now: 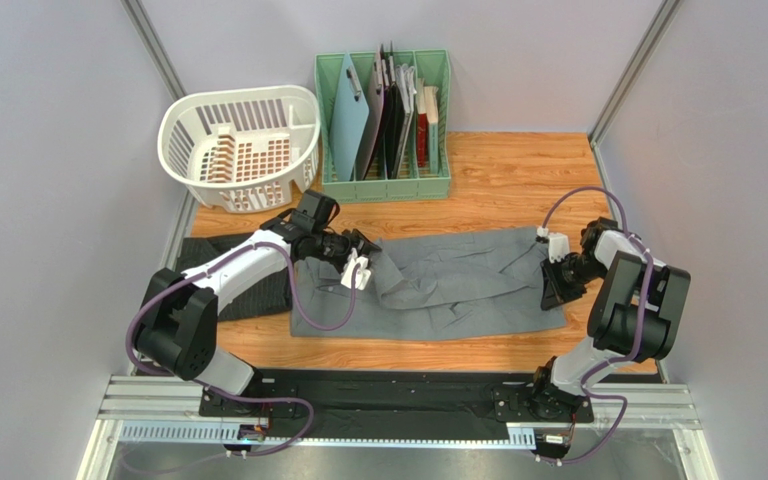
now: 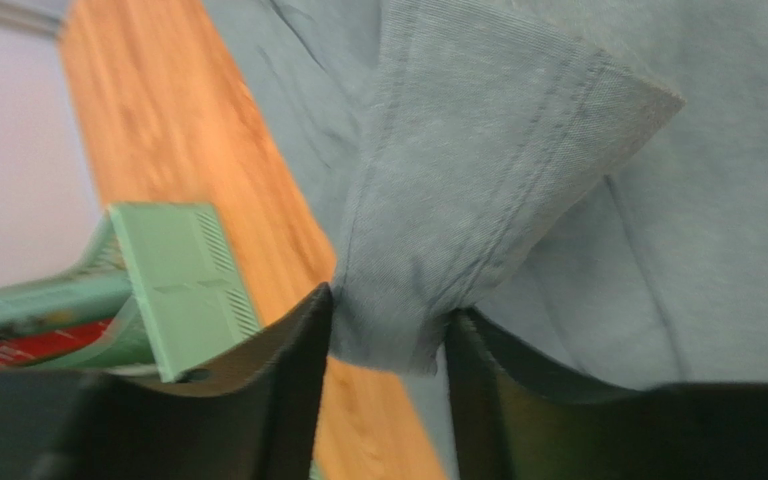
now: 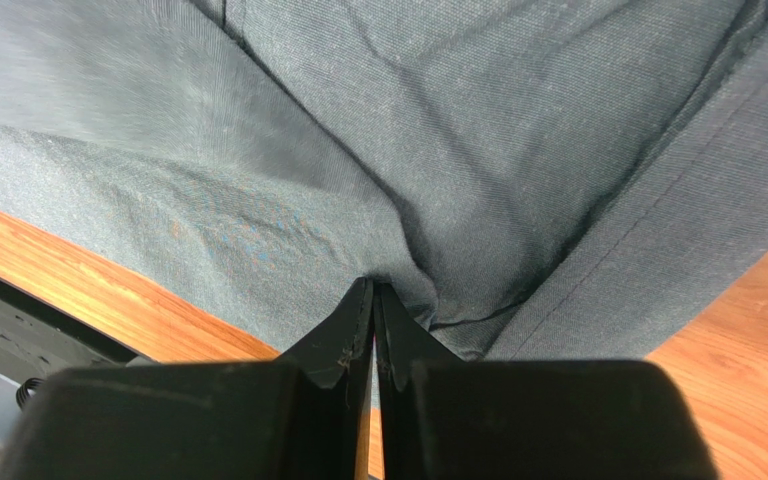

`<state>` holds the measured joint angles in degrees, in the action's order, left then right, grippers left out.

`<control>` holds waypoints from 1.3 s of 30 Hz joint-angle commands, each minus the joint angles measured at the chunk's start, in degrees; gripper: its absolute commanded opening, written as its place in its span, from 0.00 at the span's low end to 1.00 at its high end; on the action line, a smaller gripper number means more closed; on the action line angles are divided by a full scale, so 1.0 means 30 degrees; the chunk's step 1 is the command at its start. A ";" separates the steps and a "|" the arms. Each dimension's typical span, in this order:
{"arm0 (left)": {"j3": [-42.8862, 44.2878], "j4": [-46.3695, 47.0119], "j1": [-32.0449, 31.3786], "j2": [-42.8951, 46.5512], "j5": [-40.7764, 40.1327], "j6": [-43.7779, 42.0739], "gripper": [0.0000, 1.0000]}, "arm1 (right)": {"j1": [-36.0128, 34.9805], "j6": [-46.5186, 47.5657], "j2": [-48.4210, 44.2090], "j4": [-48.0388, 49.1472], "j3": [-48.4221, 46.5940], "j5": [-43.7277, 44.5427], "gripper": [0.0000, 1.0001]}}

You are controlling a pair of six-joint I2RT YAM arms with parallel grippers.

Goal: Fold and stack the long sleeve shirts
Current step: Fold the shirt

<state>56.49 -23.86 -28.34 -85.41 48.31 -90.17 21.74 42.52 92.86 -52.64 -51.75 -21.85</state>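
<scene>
The grey shirt is matt cloth, table smooth wood.

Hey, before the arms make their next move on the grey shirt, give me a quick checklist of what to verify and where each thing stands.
1. Right gripper shut on the grey shirt edge: ok.
2. Left gripper holding cloth: jaws apart around a fold, cannot tell.
3. Grey shirt lying flat: bunched near the left gripper, not ok.
4. Pinstriped shirt out of the way: lies under the left arm, not ok.
5. Basket and file rack apart from the shirts: ok.
</scene>
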 commanded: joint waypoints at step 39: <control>0.6279 -0.8658 -0.0925 -0.6863 -0.8340 1.7431 0.35 | -0.5107 -0.3217 0.1185 0.2664 -0.1853 -0.0570 0.19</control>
<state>74.39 -47.86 -31.05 -105.80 24.45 -37.23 6.55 33.74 95.02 -46.83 -57.87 -25.74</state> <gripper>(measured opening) 0.396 0.196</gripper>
